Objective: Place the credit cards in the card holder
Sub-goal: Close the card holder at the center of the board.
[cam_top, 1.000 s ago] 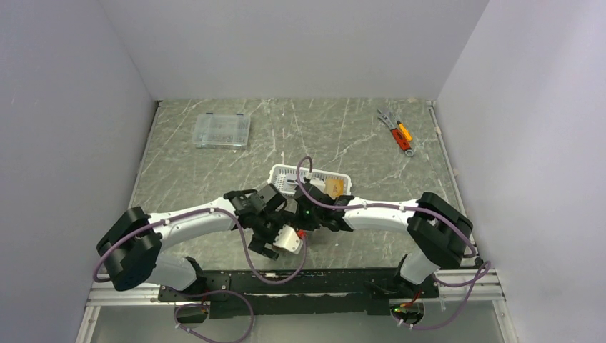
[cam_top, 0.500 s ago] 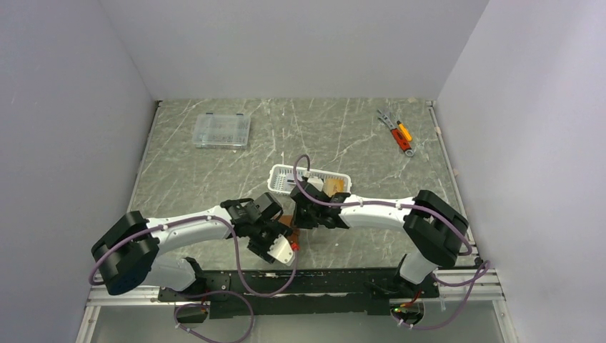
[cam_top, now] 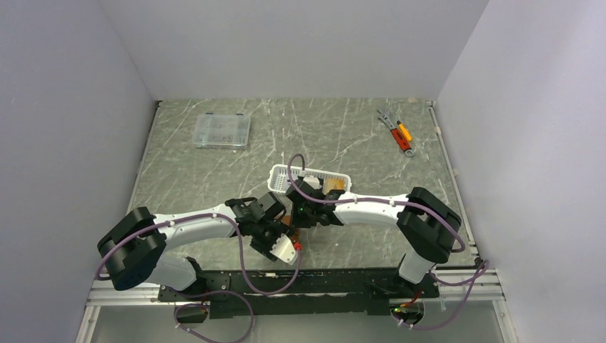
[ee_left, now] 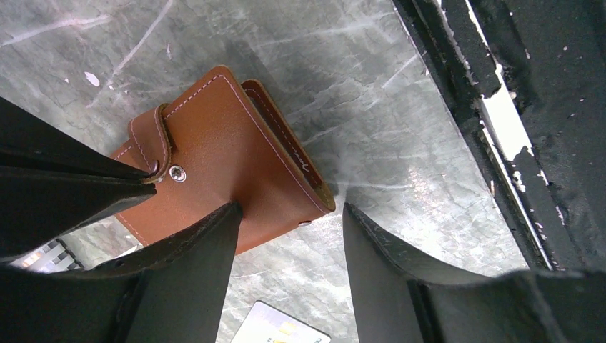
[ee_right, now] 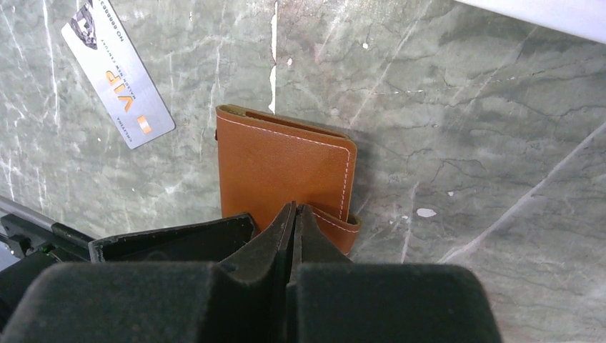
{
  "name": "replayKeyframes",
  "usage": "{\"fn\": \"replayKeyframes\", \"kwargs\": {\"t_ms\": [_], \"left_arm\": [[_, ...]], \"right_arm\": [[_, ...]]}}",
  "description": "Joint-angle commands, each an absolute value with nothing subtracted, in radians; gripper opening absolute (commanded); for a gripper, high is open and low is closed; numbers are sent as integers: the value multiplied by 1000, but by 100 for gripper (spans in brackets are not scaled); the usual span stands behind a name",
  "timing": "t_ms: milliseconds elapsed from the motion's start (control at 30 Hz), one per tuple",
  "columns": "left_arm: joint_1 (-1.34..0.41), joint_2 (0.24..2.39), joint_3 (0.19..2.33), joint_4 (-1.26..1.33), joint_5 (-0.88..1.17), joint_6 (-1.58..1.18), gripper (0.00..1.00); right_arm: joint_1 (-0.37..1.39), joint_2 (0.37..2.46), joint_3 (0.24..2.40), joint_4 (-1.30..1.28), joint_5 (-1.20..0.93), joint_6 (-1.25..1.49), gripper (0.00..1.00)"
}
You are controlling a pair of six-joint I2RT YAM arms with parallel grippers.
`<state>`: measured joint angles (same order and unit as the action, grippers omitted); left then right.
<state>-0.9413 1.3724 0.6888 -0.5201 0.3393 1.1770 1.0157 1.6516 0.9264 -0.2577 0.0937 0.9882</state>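
Left fingers [ee_left: 179, 279] have narrowed around the brown leather folding card holder [ee_left: 229, 164], still apart; closed right fingers [ee_right: 271, 243] touch its tab [ee_left: 146, 139], likely for opening.

Two robot arms, the left arm [cam_top: 193, 223] and the right arm [cam_top: 371, 209], pair slim white shells with bulky black joint housings and looping purple cables [cam_top: 246, 257], the left gripper [ee_left: 291, 209] and right gripper [ee_right: 294, 209] each ending in matte black, wedge-shaped fingers [ee_left: 179, 279].

I read "VIP" in orange on the grey card [ee_right: 118, 71], up-left of the right gripper [ee_right: 294, 209]; smaller print blurs.
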Motion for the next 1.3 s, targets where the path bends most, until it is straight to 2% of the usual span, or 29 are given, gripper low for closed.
{"fn": "replayKeyframes", "kwargs": {"t_ms": [0,500,1267], "left_arm": [[-946,1397,695,-528,315,1171,61],[-947,1414,704,-529,295,1157,61],[-947,1425,723,-542,281,1146,61]], "right_arm": [[1032,1684,967,-311,87,960,0],[1053,1709,965,-354,98,956,0],[1081,1718,857,-280,83,1018,0]]}}
